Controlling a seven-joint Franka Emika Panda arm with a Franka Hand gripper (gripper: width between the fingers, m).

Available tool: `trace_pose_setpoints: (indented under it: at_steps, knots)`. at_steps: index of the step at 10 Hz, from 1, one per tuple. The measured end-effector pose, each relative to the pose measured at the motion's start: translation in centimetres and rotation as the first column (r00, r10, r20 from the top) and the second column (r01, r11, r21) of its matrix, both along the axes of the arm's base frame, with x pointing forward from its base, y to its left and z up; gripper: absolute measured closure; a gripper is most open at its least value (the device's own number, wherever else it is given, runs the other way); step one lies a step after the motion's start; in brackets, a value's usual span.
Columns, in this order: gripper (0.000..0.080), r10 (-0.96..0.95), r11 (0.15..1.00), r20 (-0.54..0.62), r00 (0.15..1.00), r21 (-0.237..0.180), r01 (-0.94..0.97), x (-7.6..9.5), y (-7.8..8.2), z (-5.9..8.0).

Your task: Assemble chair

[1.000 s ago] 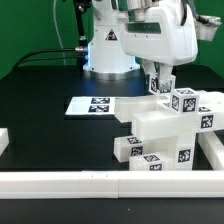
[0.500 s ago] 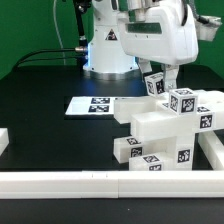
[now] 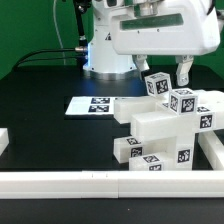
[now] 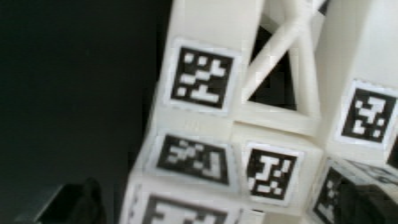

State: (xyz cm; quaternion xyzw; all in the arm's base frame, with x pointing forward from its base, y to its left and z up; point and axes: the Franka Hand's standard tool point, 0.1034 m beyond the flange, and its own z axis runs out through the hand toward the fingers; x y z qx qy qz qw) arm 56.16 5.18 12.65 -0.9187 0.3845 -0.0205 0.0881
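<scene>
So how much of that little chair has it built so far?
A fair part looks done: the chair pieces already stand stacked in a cluster beside the border rail, and the wrist view shows the X-braced panel lying flat among tagged blocks. Nothing seems in hand now; the gripper hovers just above the stack, open around a tagged block. What is left I cannot tell; the marker board lies apart on the table.

Tagged white chair [image 4: 249, 120] pieces, X-braced panel [image 4: 285, 65]

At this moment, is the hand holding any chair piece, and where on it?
Nothing is held. The hand hangs above the stacked chair parts with a tagged block between its open fingers; whether a finger touches the top tagged block cannot be told.
</scene>
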Motion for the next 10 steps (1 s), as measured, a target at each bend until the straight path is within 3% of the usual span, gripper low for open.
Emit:
trace_pose_setpoints:
  at_steps: [5, 6, 7, 9, 10]
  knots:
    - [0.0150, 0.353, 0.935, 0.039, 0.935, -0.051, -0.351, -0.07, -0.03, -0.21]
    - [0.0150, 0.564, 0.824, 0.049, 0.825, -0.095, -0.558, -0.02, -0.03, -0.25]
    - [0.0150, 0.615, 0.787, 0.052, 0.787, -0.103, -0.608, -0.16, 0.19, -0.38]
    - [0.0152, 0.578, 0.815, 0.050, 0.815, -0.096, -0.572, -0.15, 0.13, -0.38]
    - [0.0331, 0.578, 0.815, 0.050, 0.815, -0.096, -0.572, -0.14, 0.12, -0.38]
